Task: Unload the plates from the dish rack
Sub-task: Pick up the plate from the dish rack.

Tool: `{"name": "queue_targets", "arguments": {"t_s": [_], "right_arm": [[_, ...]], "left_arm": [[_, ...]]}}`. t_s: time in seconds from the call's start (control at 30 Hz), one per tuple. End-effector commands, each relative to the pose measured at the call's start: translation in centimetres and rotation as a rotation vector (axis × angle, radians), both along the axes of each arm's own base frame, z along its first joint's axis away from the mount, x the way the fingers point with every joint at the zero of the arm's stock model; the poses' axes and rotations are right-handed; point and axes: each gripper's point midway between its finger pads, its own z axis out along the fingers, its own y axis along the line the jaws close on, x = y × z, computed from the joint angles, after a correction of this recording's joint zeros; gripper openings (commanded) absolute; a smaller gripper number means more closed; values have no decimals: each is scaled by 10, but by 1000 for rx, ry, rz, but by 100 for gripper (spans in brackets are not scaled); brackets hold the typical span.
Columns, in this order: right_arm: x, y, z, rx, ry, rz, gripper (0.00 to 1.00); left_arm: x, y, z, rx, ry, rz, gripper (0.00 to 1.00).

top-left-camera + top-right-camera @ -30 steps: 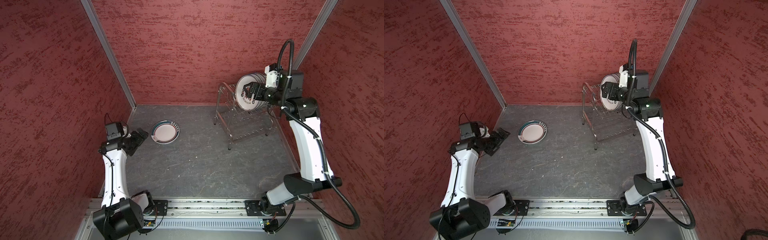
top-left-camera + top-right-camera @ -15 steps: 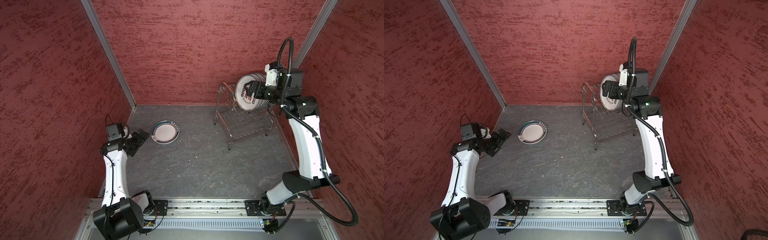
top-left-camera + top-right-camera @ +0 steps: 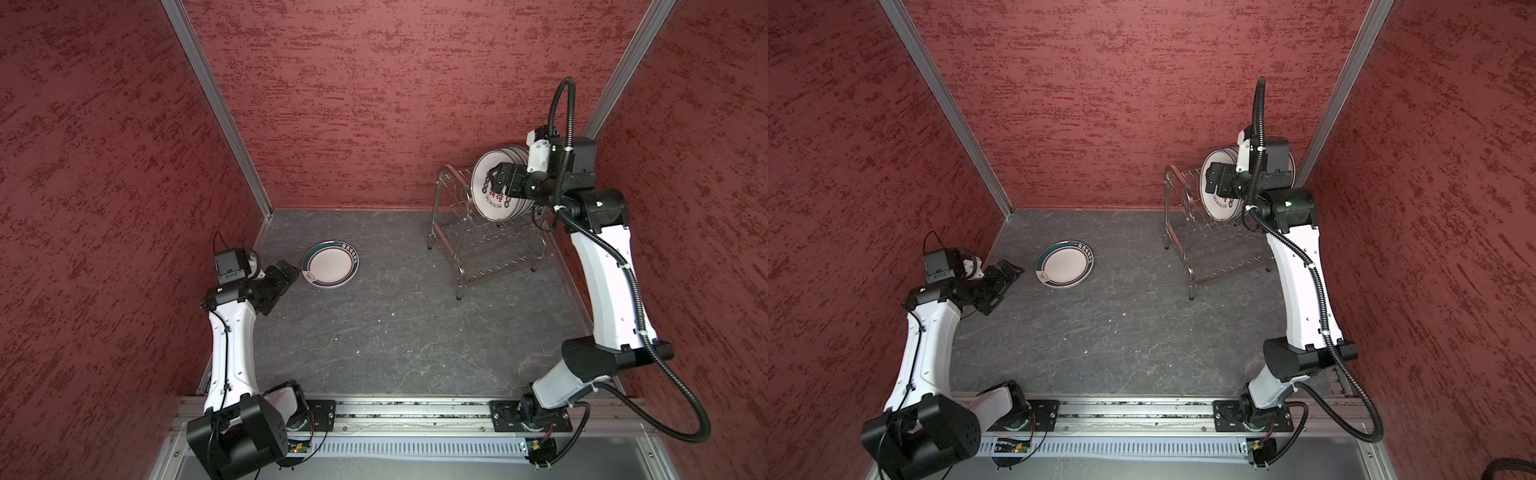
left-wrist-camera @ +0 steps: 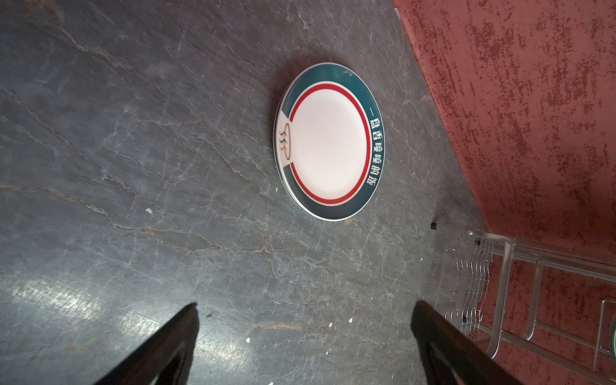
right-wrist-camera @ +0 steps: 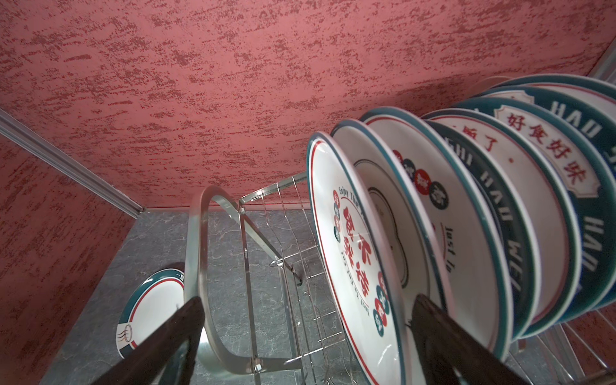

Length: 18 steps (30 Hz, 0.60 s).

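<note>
On the upper shelf of the dish rack (image 5: 195,253) we see plates (image 5: 466,253) standing on edge, our right gripper (image 5: 306,300) spread wide astride the front plate (image 5: 346,240), while our left gripper (image 4: 306,303), wide and empty, hovers near a teal-rimmed plate (image 3: 330,270) flat on the table (image 3: 395,332).

Light: bright, even, from overhead.
Shadows: soft, close under the plate (image 3: 330,270) and dish rack (image 3: 486,237).
Glare: pale sheen on the tabletop (image 4: 60,296), left wrist view.
Focus: dark fingers (image 5: 466,353) soft-edged, right wrist view.
Edges: top views bow outward.
</note>
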Motion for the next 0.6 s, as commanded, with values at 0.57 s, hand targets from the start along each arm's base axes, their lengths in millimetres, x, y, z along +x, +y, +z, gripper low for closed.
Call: {"name": "queue_targets", "arguments": {"t_s": [0.57], "right_arm": [[17,-2,-47,-68,97,-10,69]], "left_arm": [[2,-4,-4,-23,-23,-17,100]]}}
